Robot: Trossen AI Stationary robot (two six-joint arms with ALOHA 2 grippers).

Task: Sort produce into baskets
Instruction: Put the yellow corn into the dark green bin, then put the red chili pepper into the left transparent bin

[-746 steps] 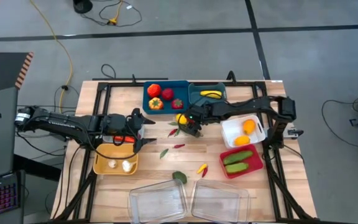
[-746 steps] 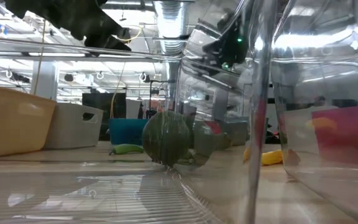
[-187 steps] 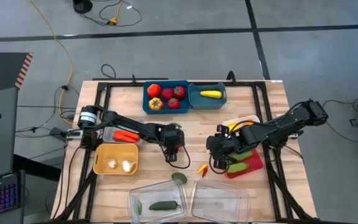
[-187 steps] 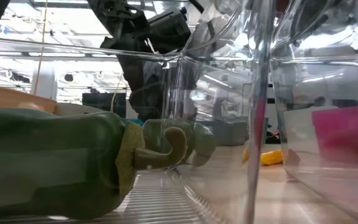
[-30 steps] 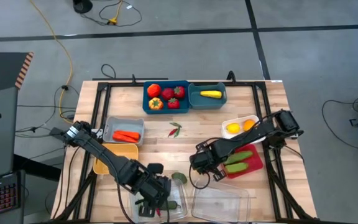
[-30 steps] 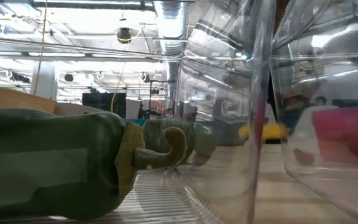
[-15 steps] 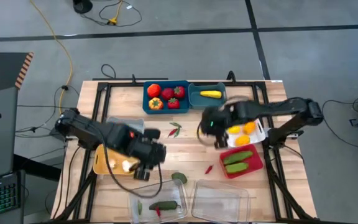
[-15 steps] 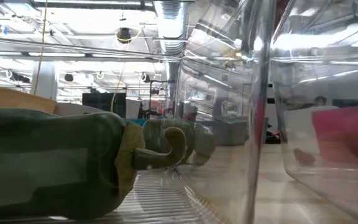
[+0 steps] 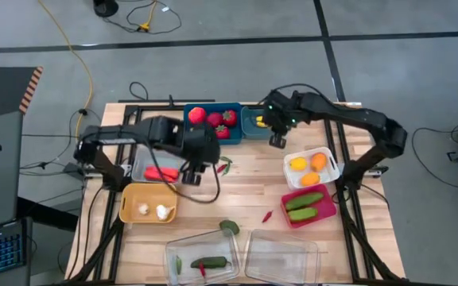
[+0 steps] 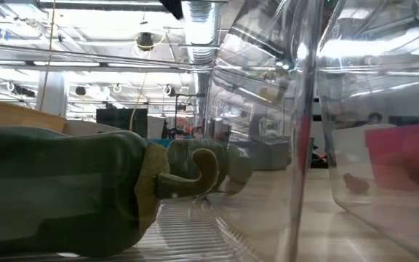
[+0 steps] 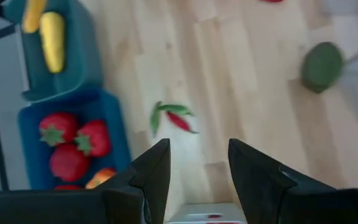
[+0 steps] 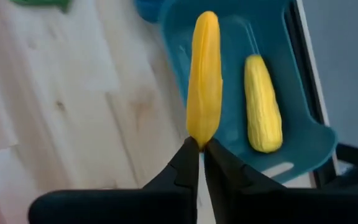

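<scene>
Right end effector (image 12: 200, 144) pinches a yellow chili (image 12: 204, 78) by its tip over the small teal bin (image 12: 278, 93), beside the corn (image 12: 262, 112). It looks light, stiff and slick; a mid-body hold seems safer. Left end effector (image 11: 197, 168), partly open and empty, hovers near the loose chilies on the table.

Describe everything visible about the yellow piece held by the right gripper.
The yellow pepper is long, smooth and slim, plastic-looking, tapering toward both ends. The right gripper pinches its lower tip, fingers shut, so it sticks straight out. It hangs above the small teal bin, where a knobbly yellow corn cob already lies; nothing else touches it.
</scene>
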